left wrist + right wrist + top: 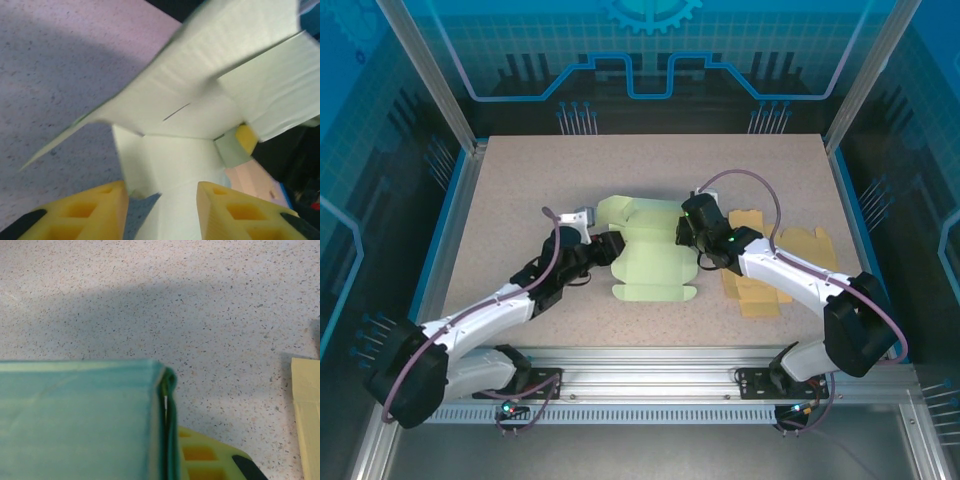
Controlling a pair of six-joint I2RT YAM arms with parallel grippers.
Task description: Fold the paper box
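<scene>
The paper box (650, 265) is a pale green cut sheet lying partly folded at the table's middle. My left gripper (611, 248) is at its left edge. In the left wrist view the yellow fingers (85, 212) stand apart, and a white-looking flap of the box (175, 165) runs down between them while a larger panel (200, 85) rises above. My right gripper (688, 232) is at the box's upper right corner, shut on a doubled-over wall. That wall (167, 410) is pressed against one yellow finger (210, 460); the other finger is hidden behind the green panel (75, 420).
Flat tan cardboard blanks (760, 285) lie to the right of the box, under the right arm; one edge (306, 410) is in the right wrist view. Speckled table (520, 180) spreads behind and to the left. A metal rail (640, 365) runs along the near edge.
</scene>
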